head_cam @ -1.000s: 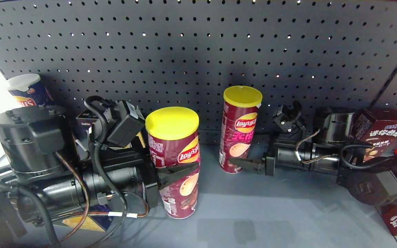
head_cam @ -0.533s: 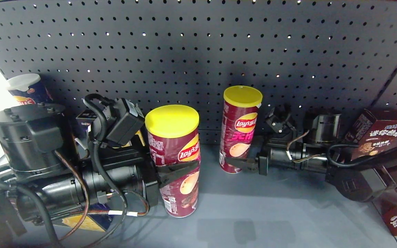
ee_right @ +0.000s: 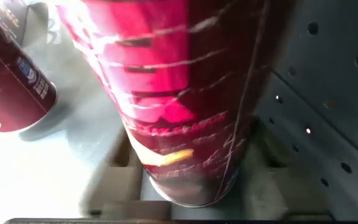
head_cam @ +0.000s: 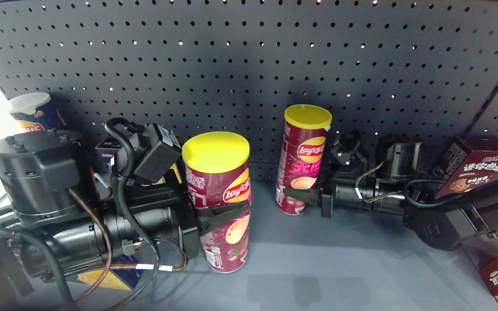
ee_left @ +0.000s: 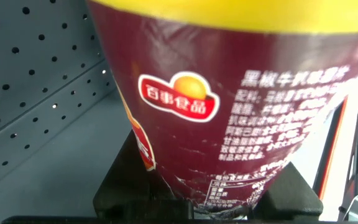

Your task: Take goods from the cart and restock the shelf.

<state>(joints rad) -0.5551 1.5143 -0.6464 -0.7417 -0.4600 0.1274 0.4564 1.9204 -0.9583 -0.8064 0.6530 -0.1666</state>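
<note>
Head view: my left claw [head_cam: 227,216] is clamped across the middle of the near can [head_cam: 221,181], which stands upright on the shelf [head_cam: 339,259], well out from the pegboard [head_cam: 249,56]. My right claw [head_cam: 296,196] grips the far can [head_cam: 303,160] low on its body, and that one stands just in front of the pegboard. I hold it low, I judge, so the can stays steady as I seat it at the back of the row. It looks slightly tilted, and I cannot tell whether its base sits flat. A blue can [head_cam: 33,114] stands against the pegboard off to my left, and brown boxes [head_cam: 474,166] sit along it to my right.

Left wrist view: the near can [ee_left: 229,106] sits between my fingers [ee_left: 129,180], closed on its sides, with the pegboard [ee_left: 23,74] behind it. The firm side grip should stop it toppling.

Right wrist view: the far can [ee_right: 185,93] is pinched between my fingers [ee_right: 114,180], close beside the pegboard [ee_right: 328,93]. The near can [ee_right: 11,74] stands farther from the pegboard, leaving a gap so the two do not knock together.
</note>
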